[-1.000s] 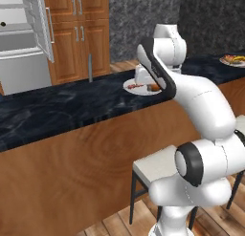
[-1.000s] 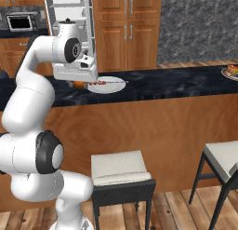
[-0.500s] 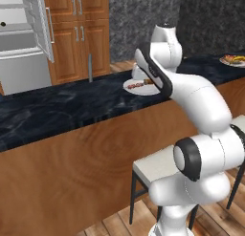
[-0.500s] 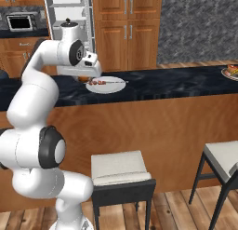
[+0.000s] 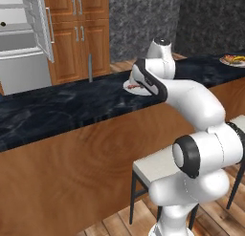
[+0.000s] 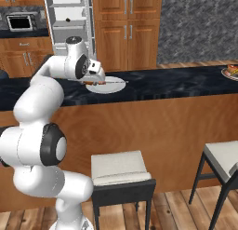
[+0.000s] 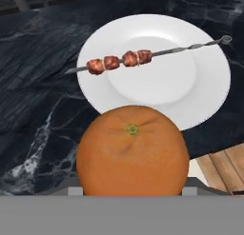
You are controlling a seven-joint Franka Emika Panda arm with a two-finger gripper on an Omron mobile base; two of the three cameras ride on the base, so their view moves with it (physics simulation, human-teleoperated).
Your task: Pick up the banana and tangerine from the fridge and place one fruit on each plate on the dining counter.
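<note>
The tangerine [image 7: 132,151] is held in the tool [image 6: 95,77], poised just short of the plate [image 7: 200,93] on the table [image 7: 43,105]. It is judged light, round and roll-prone; a gentle grip across its widest part is advised.

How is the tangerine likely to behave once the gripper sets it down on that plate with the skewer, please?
The tangerine looks round and smooth, so it could roll on release. The plate is shallow, so its rim probably would not stop it. The skewer lies across the far side; a rolling fruit might nudge it.
</note>
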